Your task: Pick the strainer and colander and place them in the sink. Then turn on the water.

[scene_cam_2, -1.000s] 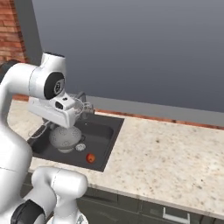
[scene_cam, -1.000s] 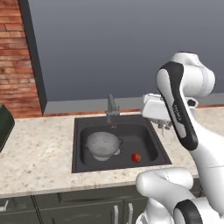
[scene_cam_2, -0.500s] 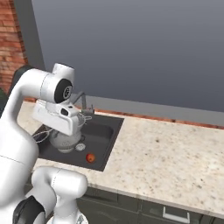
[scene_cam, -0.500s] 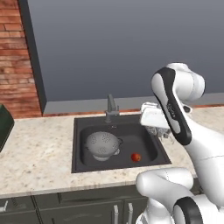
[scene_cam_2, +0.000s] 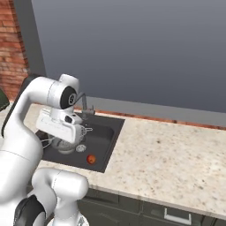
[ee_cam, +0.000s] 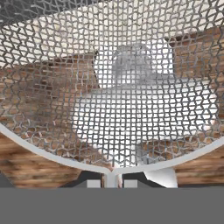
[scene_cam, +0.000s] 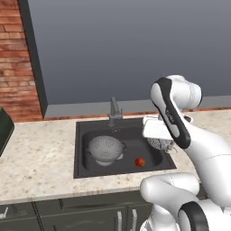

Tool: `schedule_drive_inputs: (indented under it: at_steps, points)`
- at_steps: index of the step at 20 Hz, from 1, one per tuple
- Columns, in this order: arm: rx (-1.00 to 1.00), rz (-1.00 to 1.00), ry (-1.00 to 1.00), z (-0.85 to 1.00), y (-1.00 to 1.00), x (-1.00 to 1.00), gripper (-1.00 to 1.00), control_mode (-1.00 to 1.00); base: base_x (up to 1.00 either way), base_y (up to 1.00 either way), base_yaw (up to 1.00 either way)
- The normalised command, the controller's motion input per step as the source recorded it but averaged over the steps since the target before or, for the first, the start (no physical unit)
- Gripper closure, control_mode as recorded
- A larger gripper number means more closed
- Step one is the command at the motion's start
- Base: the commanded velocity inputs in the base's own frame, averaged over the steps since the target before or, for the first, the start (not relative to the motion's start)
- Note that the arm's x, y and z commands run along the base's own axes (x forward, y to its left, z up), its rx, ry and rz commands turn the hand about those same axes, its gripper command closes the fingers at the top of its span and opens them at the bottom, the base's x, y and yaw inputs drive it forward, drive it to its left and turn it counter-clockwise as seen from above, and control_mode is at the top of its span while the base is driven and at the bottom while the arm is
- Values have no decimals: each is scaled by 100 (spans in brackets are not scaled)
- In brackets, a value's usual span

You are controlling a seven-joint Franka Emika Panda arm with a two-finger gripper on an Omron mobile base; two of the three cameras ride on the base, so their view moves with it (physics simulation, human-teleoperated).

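Observation:
My gripper (scene_cam: 163, 140) is shut on the thin wire handle of the strainer (scene_cam: 159, 144), a small silvery mesh basket hanging over the right part of the sink (scene_cam: 80, 135). In the hand view the strainer's mesh (ee_cam: 112, 87) spreads close in front of the camera, its rim wire pinched between the fingertips (ee_cam: 93, 183). The colander (scene_cam: 106, 149), a grey perforated bowl, sits upright in the left half of the basin. From the right base view the gripper (scene_cam_2: 83, 130) hangs above the sink (scene_cam_2: 110, 126). No water is in view at the faucet (scene_cam: 114, 110).
A small red fruit (scene_cam: 140, 161) lies on the basin floor between the colander and the strainer. Speckled stone counter (scene_cam_2: 167, 150) stretches to the right of the sink. A brick wall (scene_cam: 18, 58) stands at the left, and a dark object's edge (scene_cam: 3, 128) shows at the far left.
The hand has come down and slightly left with the strainer, from above the sink's right rim to low over the basin. The colander and the red fruit have not moved.

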Motion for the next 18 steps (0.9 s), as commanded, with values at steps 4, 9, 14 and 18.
schedule_drive_inputs:
  at_steps: [4,9,14,18]
  points:
    - [0,6,9,-24,0,2,100,-100,0,0,0]
    - [0,9,2,-14,0,10,100,-100,0,0,0]
    - [0,11,0,0,0,21,100,-100,0,0,0]
    - [0,14,0,-8,0,38,100,-100,0,0,0]
